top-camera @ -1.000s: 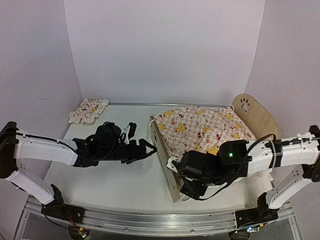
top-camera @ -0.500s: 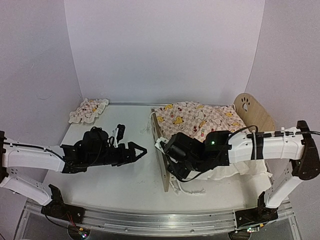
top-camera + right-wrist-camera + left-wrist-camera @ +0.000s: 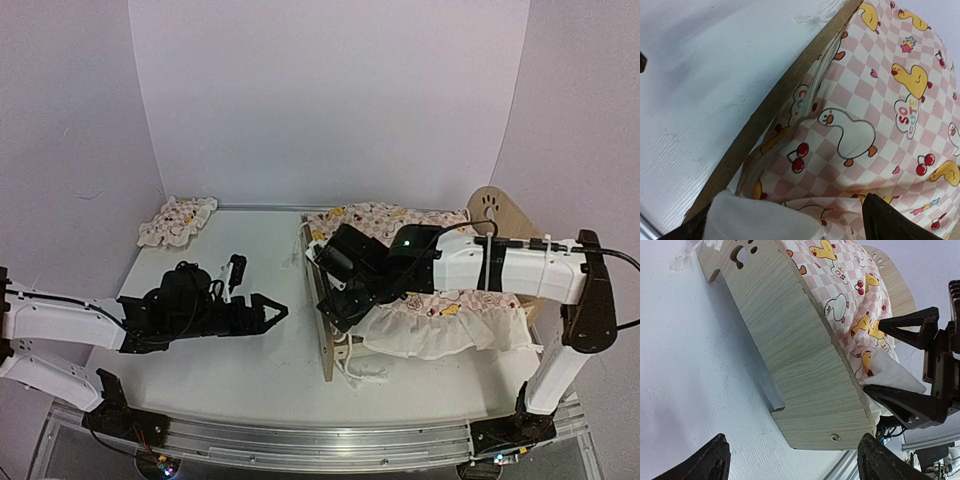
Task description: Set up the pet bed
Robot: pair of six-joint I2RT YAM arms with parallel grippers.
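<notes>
The right tool (image 3: pixel 871 354) stands spread wide and clamps nothing. A white fold (image 3: pixel 892 372) of the cover's edge lies between its fingers and rests on the lower one. We cannot tell from any view whether the upper finger touches the cloth. The tool sits just inside the footboard (image 3: pixel 790 355), with its arm reaching in across the cover (image 3: pixel 880 100).

We judge the step in hand to be seating the cover at the foot end. To do it well, we close only once the white fold sits deep between the fingers. We then draw it down along the inner face of the footboard, not over its top edge. We keep the pull low and short so that the light frame neither slides nor tips.

The left tool (image 3: pixel 272 312) is released and empty, fingers apart. It hangs over the worktop (image 3: pixel 260 375) near the outer face of the footboard, apart from it, and is well placed to brace that board if needed.

The bed (image 3: pixel 327 345) stands on the right half of the worktop, with its headboard (image 3: pixel 497 212) at the right. A pillow (image 3: pixel 178 220) lies at the far left corner, well apart.
</notes>
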